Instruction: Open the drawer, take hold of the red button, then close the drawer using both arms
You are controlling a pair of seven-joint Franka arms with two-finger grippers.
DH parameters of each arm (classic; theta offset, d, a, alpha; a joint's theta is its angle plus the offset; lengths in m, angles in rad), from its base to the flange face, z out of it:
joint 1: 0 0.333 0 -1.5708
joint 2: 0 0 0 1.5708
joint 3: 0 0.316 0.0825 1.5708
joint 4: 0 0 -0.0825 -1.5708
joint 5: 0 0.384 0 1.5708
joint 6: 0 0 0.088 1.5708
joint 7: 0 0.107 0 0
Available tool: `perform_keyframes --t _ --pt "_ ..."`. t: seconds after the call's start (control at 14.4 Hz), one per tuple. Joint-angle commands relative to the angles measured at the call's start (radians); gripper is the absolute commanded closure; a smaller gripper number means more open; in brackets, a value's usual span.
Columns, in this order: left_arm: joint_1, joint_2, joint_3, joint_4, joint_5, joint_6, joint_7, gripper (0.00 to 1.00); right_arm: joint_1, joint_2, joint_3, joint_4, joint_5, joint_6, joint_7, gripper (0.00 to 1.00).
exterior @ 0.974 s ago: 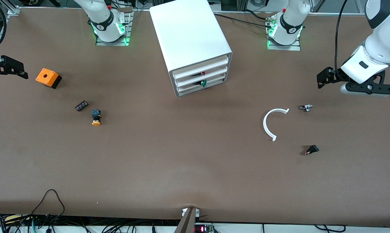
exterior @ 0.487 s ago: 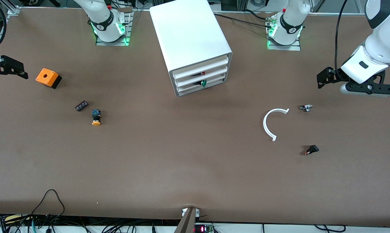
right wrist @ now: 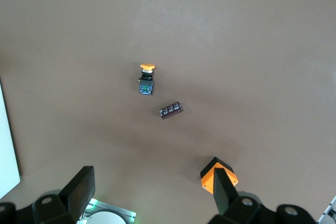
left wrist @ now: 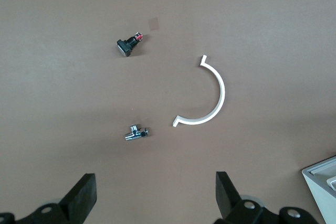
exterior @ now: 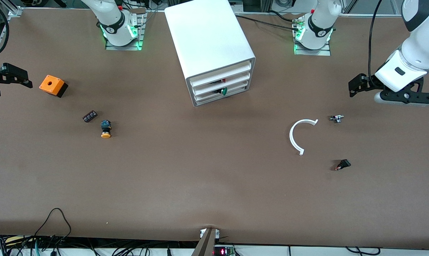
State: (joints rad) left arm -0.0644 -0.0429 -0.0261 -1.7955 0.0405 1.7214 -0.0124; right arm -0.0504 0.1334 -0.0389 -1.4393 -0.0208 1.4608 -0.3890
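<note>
The white cabinet (exterior: 210, 46) is seen standing on the brown surface (exterior: 200, 177) between the two arm bases, its drawer fronts turned toward the front camera. All drawers are pushed in. The drawer (exterior: 223, 80) holding the button (exterior: 221, 81) is one of the middle trays; the red cap is just visible through the front slot. A green-capped button (exterior: 224, 91) is seen in the tray below it.

The left gripper (exterior: 356, 86) is held in the air over bare surface at the left arm's end, fingers spread wide apart and nothing between them, as confirmed by the left wrist view (left wrist: 155, 198). Below that camera are noted a white C-shaped part (left wrist: 206, 95), a small metal fitting (left wrist: 137, 132) and a small black switch (left wrist: 128, 45).

The right gripper (exterior: 11, 76) is held over the right arm's end of the surface, just beside the orange box (exterior: 52, 85), fingers likewise wide apart and empty (right wrist: 152, 192). An orange-capped button (exterior: 105, 129) and a small dark terminal block (exterior: 89, 116) lie near one another, nearer to the front camera than the orange box.
</note>
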Motion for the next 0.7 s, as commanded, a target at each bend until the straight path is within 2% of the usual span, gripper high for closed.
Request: perform_keyframes --t 0.0,0.28,0.49,0.63 --pt "-0.002 0.015 -0.008 0.030 0.024 -0.038 0.020 0.00 -0.009 -0.005 0.007 -0.006 -0.014 0.041 0.004 0.00" --pt "-0.018 0.061 -0.015 0.059 0.018 -0.158 0.020 0.00 -0.006 0.005 0.008 -0.006 -0.013 0.043 0.009 0.00" --pt "-0.029 0.144 -0.047 0.116 0.009 -0.288 0.022 0.00 -0.003 0.040 0.010 -0.007 -0.017 0.032 0.004 0.00" --pt "-0.031 0.169 -0.066 0.119 -0.075 -0.312 0.023 0.00 0.000 0.057 0.013 -0.007 -0.016 0.032 0.004 0.00"
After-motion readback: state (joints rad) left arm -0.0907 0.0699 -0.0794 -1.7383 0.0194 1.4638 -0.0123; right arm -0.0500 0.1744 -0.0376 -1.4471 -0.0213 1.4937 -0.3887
